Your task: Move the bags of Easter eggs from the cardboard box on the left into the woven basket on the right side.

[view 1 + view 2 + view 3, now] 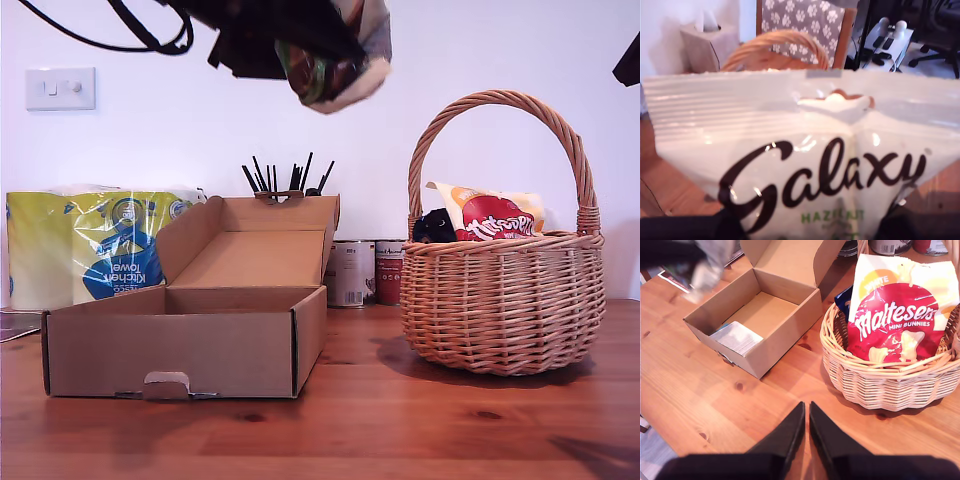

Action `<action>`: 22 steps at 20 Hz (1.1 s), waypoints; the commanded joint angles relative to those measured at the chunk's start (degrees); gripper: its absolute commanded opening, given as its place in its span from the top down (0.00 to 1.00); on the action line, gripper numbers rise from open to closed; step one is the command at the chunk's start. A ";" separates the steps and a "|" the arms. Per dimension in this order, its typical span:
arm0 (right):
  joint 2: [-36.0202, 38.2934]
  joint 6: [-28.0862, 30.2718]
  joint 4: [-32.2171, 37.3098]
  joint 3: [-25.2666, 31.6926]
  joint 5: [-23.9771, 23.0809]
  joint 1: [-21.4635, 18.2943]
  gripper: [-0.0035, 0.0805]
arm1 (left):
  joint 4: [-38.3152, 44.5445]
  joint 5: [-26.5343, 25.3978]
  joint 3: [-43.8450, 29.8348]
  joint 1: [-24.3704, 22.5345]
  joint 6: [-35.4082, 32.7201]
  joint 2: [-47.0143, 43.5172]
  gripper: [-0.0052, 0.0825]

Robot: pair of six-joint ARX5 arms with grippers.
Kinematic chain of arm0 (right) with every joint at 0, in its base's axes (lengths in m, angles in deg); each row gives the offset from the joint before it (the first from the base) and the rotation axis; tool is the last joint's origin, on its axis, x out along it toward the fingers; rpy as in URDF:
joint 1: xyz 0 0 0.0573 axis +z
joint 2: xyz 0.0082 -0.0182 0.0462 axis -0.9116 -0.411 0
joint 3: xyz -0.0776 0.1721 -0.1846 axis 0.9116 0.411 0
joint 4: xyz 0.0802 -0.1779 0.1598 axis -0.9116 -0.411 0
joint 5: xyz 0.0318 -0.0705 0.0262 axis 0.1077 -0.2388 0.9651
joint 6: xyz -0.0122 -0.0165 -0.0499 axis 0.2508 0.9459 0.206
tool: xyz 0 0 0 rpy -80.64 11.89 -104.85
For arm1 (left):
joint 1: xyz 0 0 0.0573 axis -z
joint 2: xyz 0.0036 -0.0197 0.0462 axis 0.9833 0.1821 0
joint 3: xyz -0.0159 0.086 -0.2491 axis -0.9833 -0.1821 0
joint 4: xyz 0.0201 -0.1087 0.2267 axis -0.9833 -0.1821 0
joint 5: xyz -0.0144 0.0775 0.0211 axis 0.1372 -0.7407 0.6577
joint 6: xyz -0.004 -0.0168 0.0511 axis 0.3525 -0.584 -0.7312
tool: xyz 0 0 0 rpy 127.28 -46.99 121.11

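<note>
1. Overhead, my first gripper [297, 45] is clamped on the cream Galaxy bag [805, 165]. The bag hangs in the air near the exterior view's top edge, roughly above the side of the cardboard box [185, 345] that faces the woven basket [505, 300]. It touches neither.
2. Seen from the first wrist view, that bag fills nearly the whole picture. The basket's arched handle [775, 47] shows beyond its top seam.
3. My second gripper [806, 432] hovers above bare wooden table [700, 395]. Its jaws are pressed almost together with nothing between them.
4. The box sits at the exterior view's left with its flap lid standing open. One white bag [737, 337] lies flat on its floor against the inside of the front wall.
5. The basket stands upright at the exterior view's right, apart from the box. The cream-yellow Maltesers bag [895, 320] leans inside it, rising above the rim.
6. A dark blue bag [842, 297] is tucked in the basket beside the Maltesers bag, mostly hidden.
7. Behind the box stand a kitchen towel pack [95, 245] and two tins [365, 272].
</note>
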 commanded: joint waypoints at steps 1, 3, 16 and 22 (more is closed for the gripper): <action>0.13 0.17 0.44 -0.50 -0.02 0.24 0.97 | 1.25 -0.04 -0.07 0.15 -0.28 1.97 0.70; 0.13 0.20 0.50 -0.50 -0.02 0.24 0.97 | 5.92 0.04 -0.07 0.24 2.49 4.59 0.70; 0.13 0.20 0.79 -0.50 -0.02 0.24 0.97 | 40.52 -5.46 13.88 7.26 2.34 35.12 0.70; 0.13 0.17 0.81 -0.50 -0.02 0.24 0.97 | 33.24 -6.91 24.63 7.30 2.21 44.94 0.70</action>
